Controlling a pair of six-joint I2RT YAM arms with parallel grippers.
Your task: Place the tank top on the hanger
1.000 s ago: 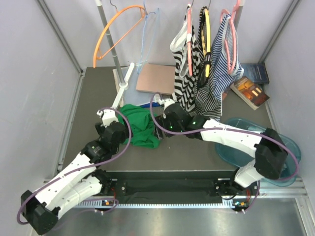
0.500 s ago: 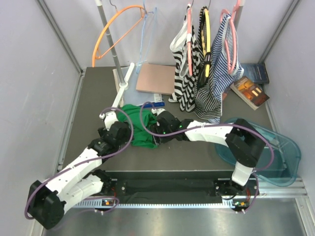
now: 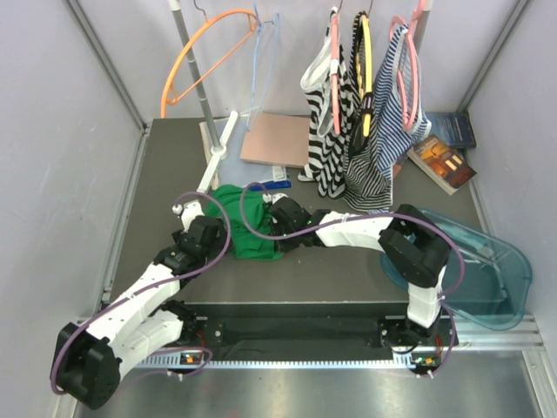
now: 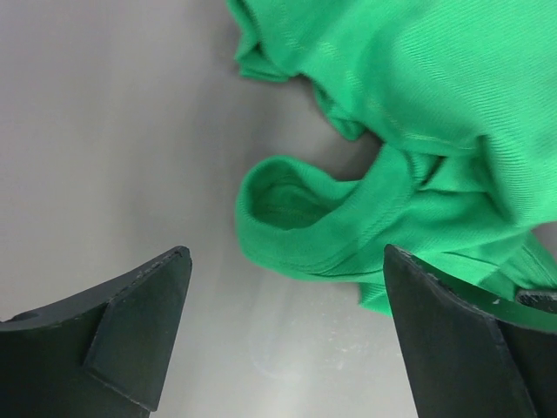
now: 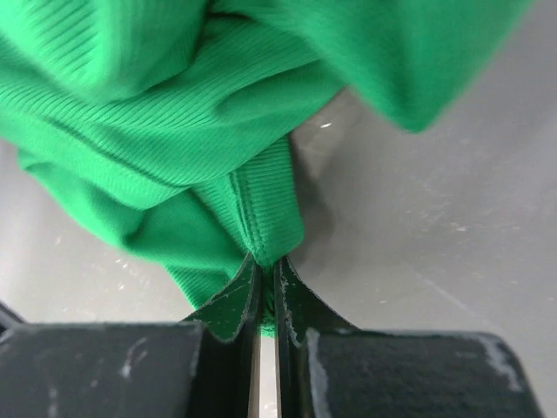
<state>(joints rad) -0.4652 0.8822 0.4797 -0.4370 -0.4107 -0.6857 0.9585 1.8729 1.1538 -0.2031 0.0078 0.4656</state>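
Observation:
The bright-green tank top (image 3: pixel 246 222) lies crumpled on the dark table between my two arms. My right gripper (image 5: pixel 265 263) is shut on a ribbed hem fold of the tank top (image 5: pixel 218 148), at the garment's right side (image 3: pixel 277 218). My left gripper (image 4: pixel 285 261) stands open just above the table at the top's left edge. A curled green strap (image 4: pixel 305 226) lies just ahead of its fingers (image 4: pixel 148 305), untouched. The light-blue hanger (image 3: pixel 264 61) hangs on the rack at the back, beside the orange hanger.
An orange hanger (image 3: pixel 204 52) and striped tops on pink hangers (image 3: pixel 335 131) hang along the back. A brown board (image 3: pixel 274 139), books (image 3: pixel 442 161) and the white rack foot (image 3: pixel 218 152) lie behind the garment. A clear blue tub (image 3: pixel 492 274) sits at the right.
My right gripper slid left into the tank top and closed on its hem. The left arm came down toward the table, staying open.

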